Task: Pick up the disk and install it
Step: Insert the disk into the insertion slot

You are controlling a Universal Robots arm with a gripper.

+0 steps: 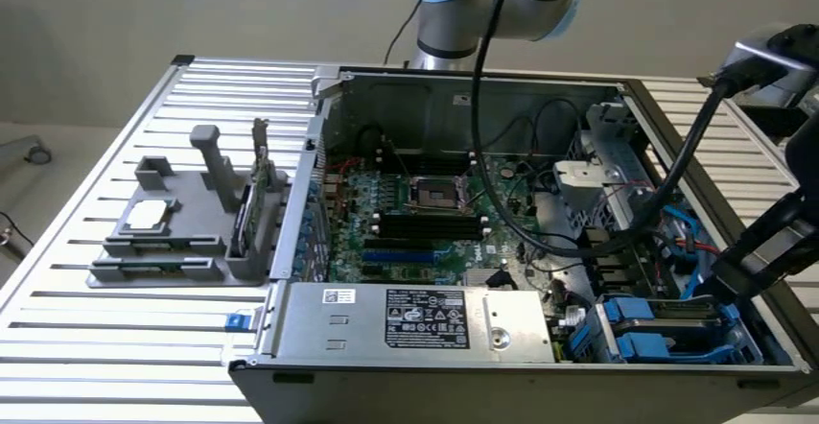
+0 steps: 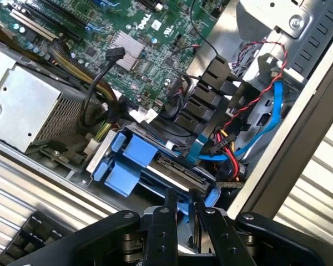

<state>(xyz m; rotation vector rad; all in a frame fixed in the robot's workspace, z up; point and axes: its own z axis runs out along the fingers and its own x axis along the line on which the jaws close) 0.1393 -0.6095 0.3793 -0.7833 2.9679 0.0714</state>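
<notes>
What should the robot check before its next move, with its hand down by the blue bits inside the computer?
1. Is the hand right above the disk? ok.
2. Is the disk in the corner with the blue carriers? ok.
3. Are the red, yellow and blue cables out of the way? not ok, they hang right beside the disk.
4. Is the computer case open? ok.
5. Is the disk pushed all the way in? cannot tell.
</notes>
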